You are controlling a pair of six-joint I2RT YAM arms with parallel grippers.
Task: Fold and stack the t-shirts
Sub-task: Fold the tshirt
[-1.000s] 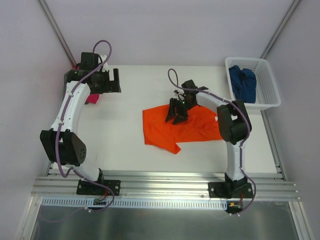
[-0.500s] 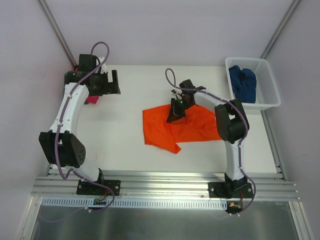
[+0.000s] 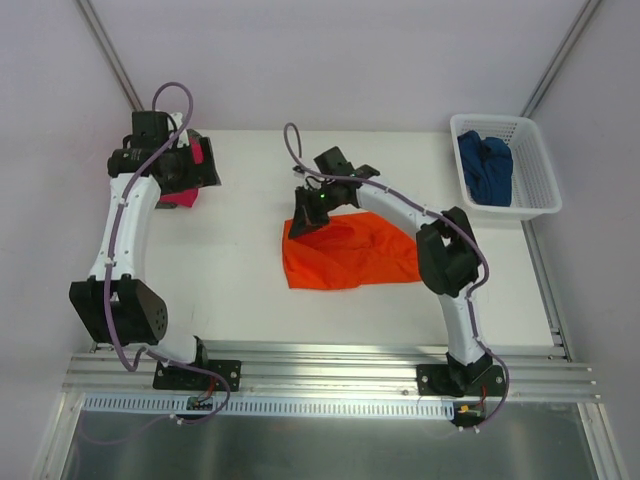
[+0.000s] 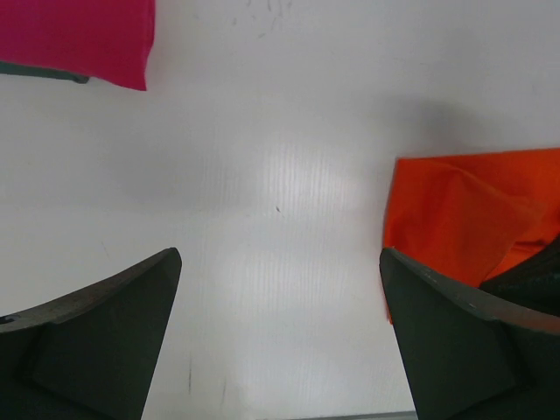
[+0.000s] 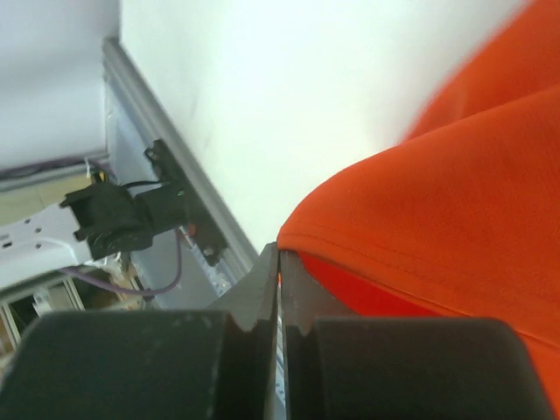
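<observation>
A white lattice basket (image 3: 522, 211) sits at the table's (image 3: 240, 260) far right corner. A slotted metal rail (image 3: 330, 378) runs along the near edge.

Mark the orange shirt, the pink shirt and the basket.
orange shirt (image 3: 345, 258): top view, middle of the cloth.
pink shirt (image 4: 79, 35): left wrist view, flat face near its corner.
basket (image 3: 497, 118): top view, far rim.

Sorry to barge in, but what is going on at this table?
The right gripper is shut on an edge of the orange shirt, holding it over the shirt's far left corner, seemingly mid-fold. The left gripper is open and empty above the table, near the pink shirt at the far left. A blue shirt sits in the basket.
</observation>
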